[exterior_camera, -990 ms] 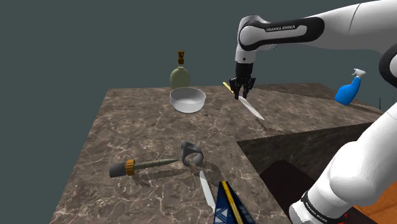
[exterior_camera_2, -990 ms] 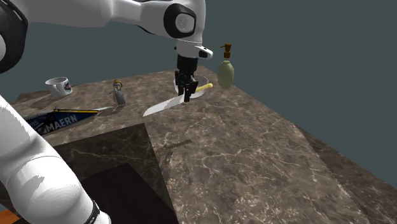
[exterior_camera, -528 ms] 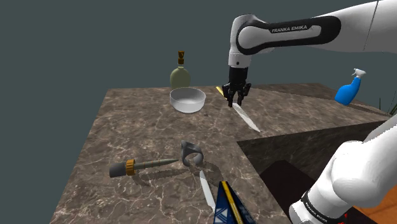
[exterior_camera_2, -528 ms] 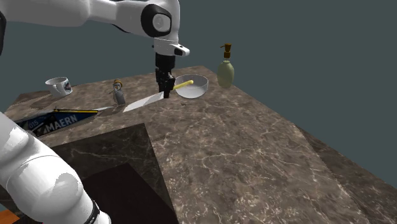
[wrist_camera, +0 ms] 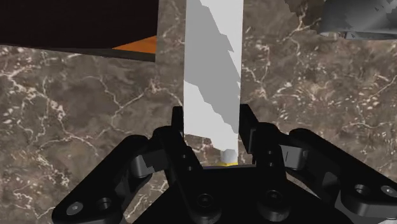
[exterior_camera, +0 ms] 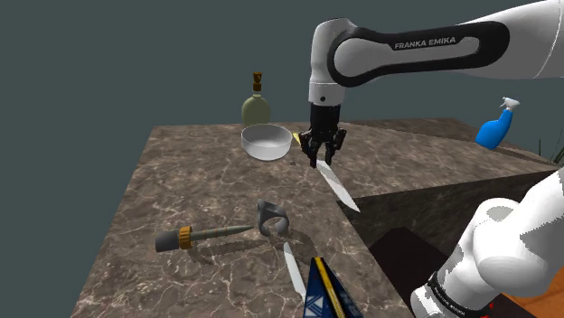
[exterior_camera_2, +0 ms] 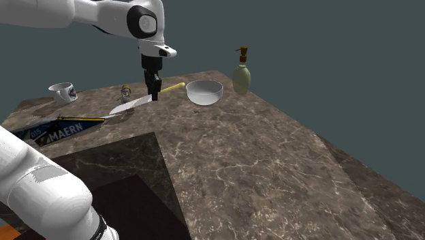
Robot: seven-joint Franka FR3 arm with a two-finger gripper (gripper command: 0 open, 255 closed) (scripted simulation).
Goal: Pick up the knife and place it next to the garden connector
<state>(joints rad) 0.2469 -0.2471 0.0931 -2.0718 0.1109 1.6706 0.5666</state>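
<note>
In the shoulder view, begin at the left: the dark grey garden connector with an orange collar and tapered tip (exterior_camera: 194,237) lies on the brown marbled table (exterior_camera: 181,172), toward its near edge. Move rightward to the black end effector (exterior_camera: 320,159), clamped on the knife with the yellow handle and pale grey blade (exterior_camera: 339,188). The knife hangs in the air over the table's middle, well apart from the connector, blade slanting down. The wrist view has the black fingers (wrist_camera: 178,137) pinching the blade's root, a narrow hold. So I judge you should travel slowly, keep the tilt steady, lower the knife flat onto bare marble alongside the connector, and let go only once it rests.

Around it, left to right:
- An olive pump bottle (exterior_camera: 256,108) and a white bowl (exterior_camera: 267,142) stand by the far edge.
- A dark grey ring-shaped item sits just beside the connector's tip and crowds that end.
- A blue printed box (exterior_camera: 321,291), with a pale blade-like strip (exterior_camera: 294,269) by it, lies at the near edge.
- A blue spray bottle (exterior_camera: 495,129) stands well apart on the right.
</note>
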